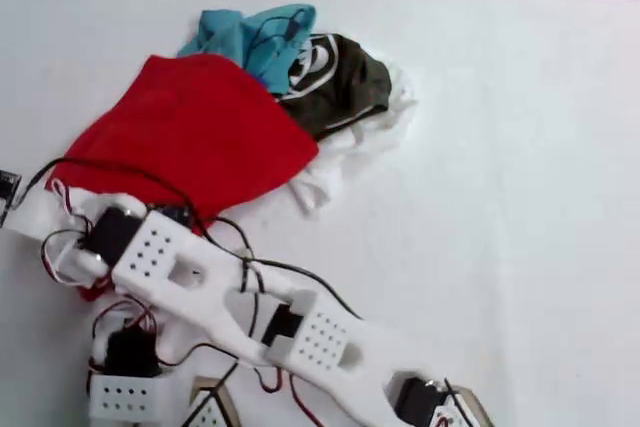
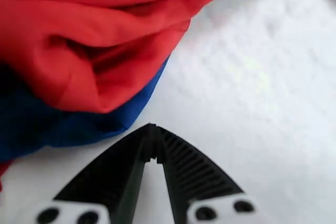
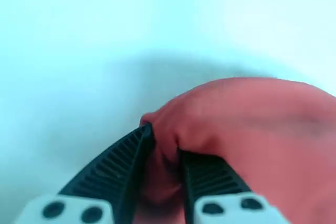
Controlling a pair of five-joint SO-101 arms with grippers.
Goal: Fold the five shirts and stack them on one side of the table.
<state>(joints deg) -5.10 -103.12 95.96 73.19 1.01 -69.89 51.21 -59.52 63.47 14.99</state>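
- Red, soft cloth: the red shirt (image 1: pixel 195 132) lies crumpled and half spread on the left part of the table (image 1: pixel 520 197), in front of a heap of other shirts. It looks thin, light and limp, so I judge it will sag and bunch when lifted and will not hold a shape.
- A pinch in the body only gathers a wad. Hems, shoulders or sleeve ends, taken at two well-apart points, would likely let it be pulled flat for folding.
- The right gripper (image 3: pixel 165 142) is clamped on a fold of the red shirt, with cloth bulging out between its ribbed fingers.
- The left gripper (image 2: pixel 152 129) has its jaws pressed together with nothing between them. Its tips are just beside a blue shirt (image 2: pixel 63 124) that lies under a rolled red edge.
- Behind, a teal shirt (image 1: pixel 250 32), a dark shirt (image 1: pixel 335 82) with a white print and a white shirt (image 1: pixel 340 162) overlap in one pile. These soft layers may drag along together.
- No shirt is folded or stacked yet.
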